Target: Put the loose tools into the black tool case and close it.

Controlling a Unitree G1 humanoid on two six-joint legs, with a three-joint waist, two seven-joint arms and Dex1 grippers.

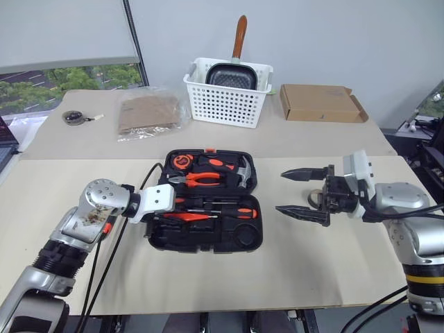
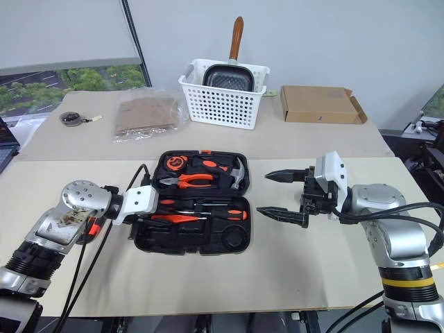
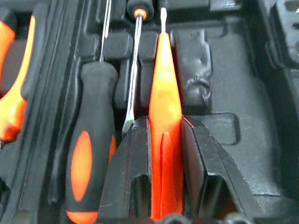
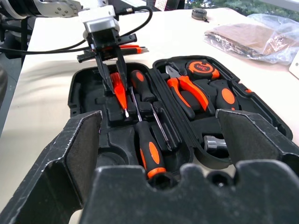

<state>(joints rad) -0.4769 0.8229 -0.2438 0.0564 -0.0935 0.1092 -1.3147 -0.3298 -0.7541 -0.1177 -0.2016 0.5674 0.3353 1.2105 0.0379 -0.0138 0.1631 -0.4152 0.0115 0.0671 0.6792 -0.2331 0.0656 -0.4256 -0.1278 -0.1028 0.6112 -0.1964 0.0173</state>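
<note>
The black tool case [image 1: 158, 243] lies open in the middle of the table. My left gripper [image 4: 117, 87] reaches into its near half from the left, shut on the small all-orange screwdriver [image 3: 164, 107], whose tip points along a slot. Beside it two long screwdrivers [image 4: 149, 150] [image 4: 139, 85] with orange-and-black handles lie in their slots. An orange-black utility knife [image 4: 133, 48] lies on the table behind the left gripper. My right gripper [image 1: 281, 191] hangs open to the right of the case, pointing at it, with nothing between its fingers.
The case's far half holds orange-handled pliers [image 1: 201, 179], a hammer [image 1: 244, 170] and a tape measure [image 1: 182, 161]. On the back table stand a white basket [image 1: 225, 104] with a pan, a cardboard box [image 1: 322, 103], a plastic bag [image 1: 147, 113] and a small round object [image 1: 73, 117].
</note>
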